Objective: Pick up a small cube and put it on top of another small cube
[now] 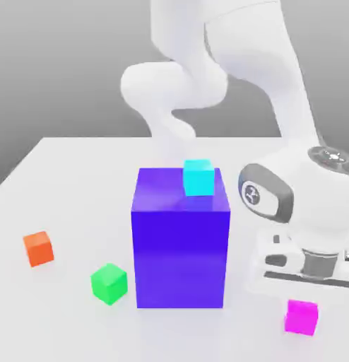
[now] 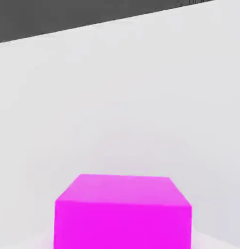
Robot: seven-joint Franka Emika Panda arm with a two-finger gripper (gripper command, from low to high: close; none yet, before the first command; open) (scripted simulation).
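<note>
- Hanging low, the gripper (image 1: 302,279) sits just above the magenta cube (image 1: 302,316); finger spacing cannot be told.
- Green cube (image 1: 109,283) lies well apart, beyond the blue-purple block (image 1: 181,244).

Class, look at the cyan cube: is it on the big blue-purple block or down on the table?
On the block. The cyan cube sits on the big blue-purple block's top face, near its right edge.
</note>
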